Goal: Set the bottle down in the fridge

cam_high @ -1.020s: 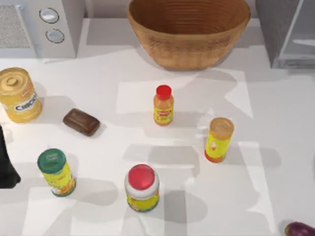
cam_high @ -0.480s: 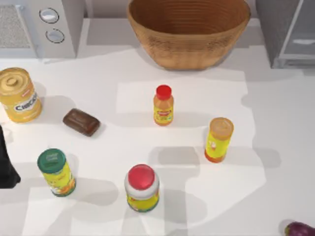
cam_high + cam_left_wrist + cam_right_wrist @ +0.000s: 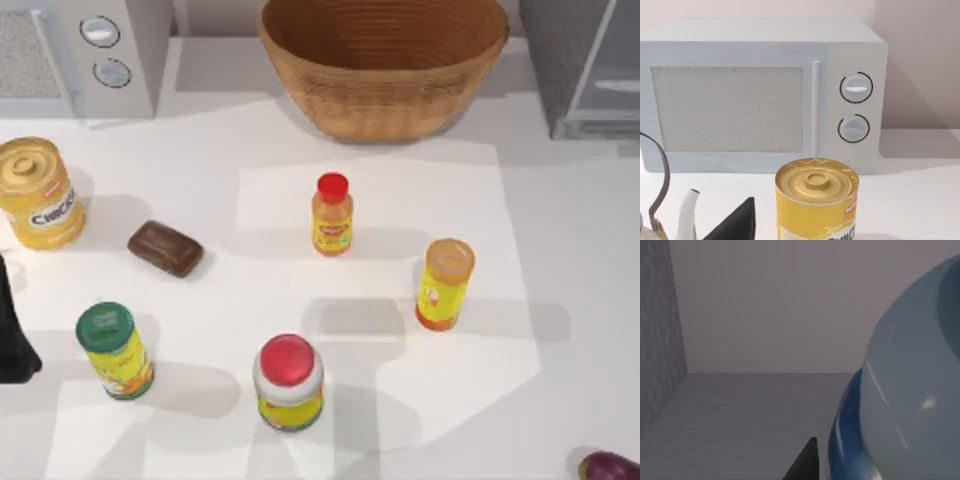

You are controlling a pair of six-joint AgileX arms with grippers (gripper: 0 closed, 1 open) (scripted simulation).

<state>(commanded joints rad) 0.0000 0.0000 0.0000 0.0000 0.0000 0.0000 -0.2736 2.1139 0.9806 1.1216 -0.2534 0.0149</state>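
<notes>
White tabletop (image 3: 560,250) carries a woven basket (image 3: 385,65) and a grey box-like fridge (image 3: 585,65) at its back right corner. Inside a grey-walled enclosure, the right wrist view shows the clear bluish plastic bottle (image 3: 905,390) beside one dark fingertip (image 3: 805,462); finger state cannot be determined. Left arm (image 3: 12,330) sits parked at the table's left edge.

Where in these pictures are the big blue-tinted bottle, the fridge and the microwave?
bottle (image 3: 910,390): right wrist view, on its clear bluish body.
fridge (image 3: 585,70): top view, on its grey frame edge at the table's far right.
microwave (image 3: 727,107): left wrist view, on its door window.
</notes>
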